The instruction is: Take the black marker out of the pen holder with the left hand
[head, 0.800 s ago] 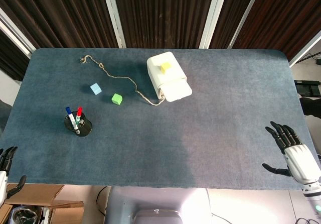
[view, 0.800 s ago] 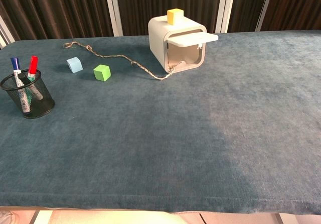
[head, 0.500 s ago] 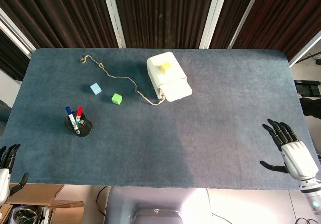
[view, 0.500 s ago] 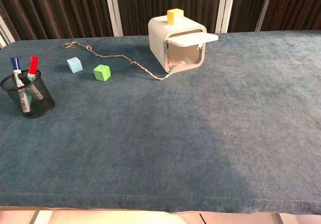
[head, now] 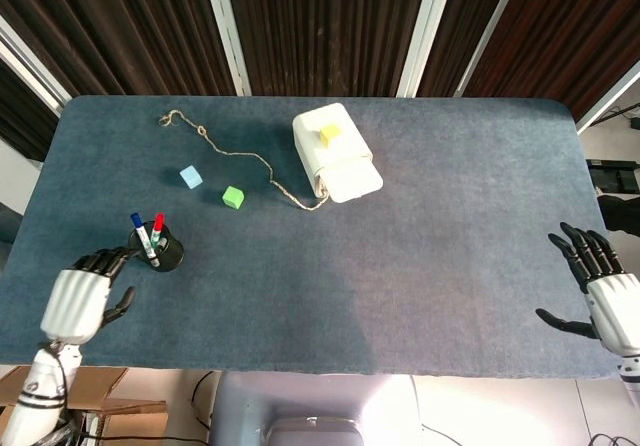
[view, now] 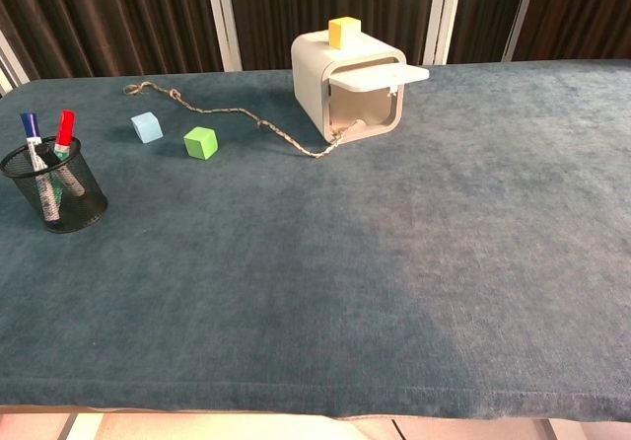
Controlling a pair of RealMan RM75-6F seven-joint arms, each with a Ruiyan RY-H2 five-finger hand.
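A black mesh pen holder (head: 162, 250) (view: 57, 193) stands near the table's left front. A blue-capped marker (head: 137, 222) (view: 30, 127) and a red-capped marker (head: 158, 222) (view: 65, 127) stick up out of it. I cannot pick out a black marker against the dark mesh. My left hand (head: 80, 298) hovers over the table just left of the holder, fingers apart and empty, its fingertips (head: 104, 261) close to the holder's rim. Empty too, with fingers spread, my right hand (head: 604, 291) is at the far right edge. Neither hand shows in the chest view.
A white box (head: 338, 156) (view: 347, 90) with a yellow cube (head: 331, 134) on top sits at the back centre. A rope (head: 226, 152) trails from it to the left. A light blue cube (head: 190, 176) and a green cube (head: 233, 197) lie behind the holder.
My left hand has come up from the bottom-left corner onto the table, ending beside the pen holder. My right hand has drifted right toward the table edge.
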